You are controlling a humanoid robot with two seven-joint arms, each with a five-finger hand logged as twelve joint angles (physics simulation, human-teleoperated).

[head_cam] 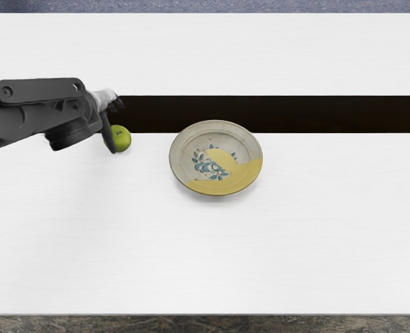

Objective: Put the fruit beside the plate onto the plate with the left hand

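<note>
A small green fruit lies on the white table, a short way left of the plate, which is round and grey-rimmed with a blue flower pattern and a yellow patch. My left hand reaches in from the left edge on a dark grey arm and hovers at the fruit's upper left. One dark finger runs down the fruit's left side and touches or nearly touches it. The other fingers point up and to the right, away from the fruit. The hand is open and the fruit rests on the table. The right arm is out of view.
A dark gap runs across the table just behind the fruit and the plate. White tabletop stretches in front of them down to the near edge.
</note>
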